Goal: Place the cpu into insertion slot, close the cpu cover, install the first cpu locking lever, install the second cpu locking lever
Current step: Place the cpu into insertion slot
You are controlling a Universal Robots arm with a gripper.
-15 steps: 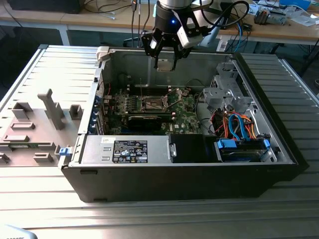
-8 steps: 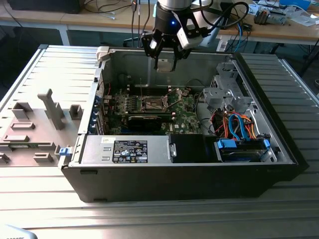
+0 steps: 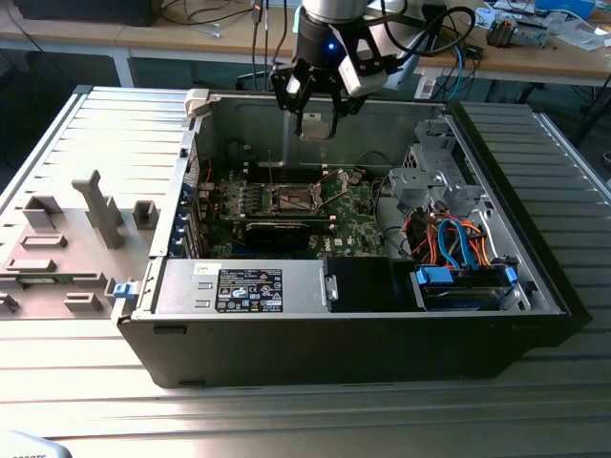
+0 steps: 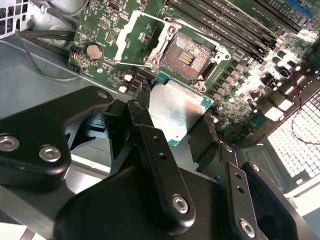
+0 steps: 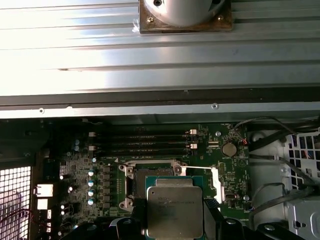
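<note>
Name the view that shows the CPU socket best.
The second wrist view: the dark square socket recess with silvery rim lies uncovered, contacts plain. In the first wrist view the silver-topped square chip hides much of it. The exterior view shows it small amid the green motherboard.

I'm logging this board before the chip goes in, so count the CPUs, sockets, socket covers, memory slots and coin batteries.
cpu: 1
insertion slot: 1, empty
cpu cover: 1, swung open
memory slots: 8
coin battery: 1
Total: 12
</note>
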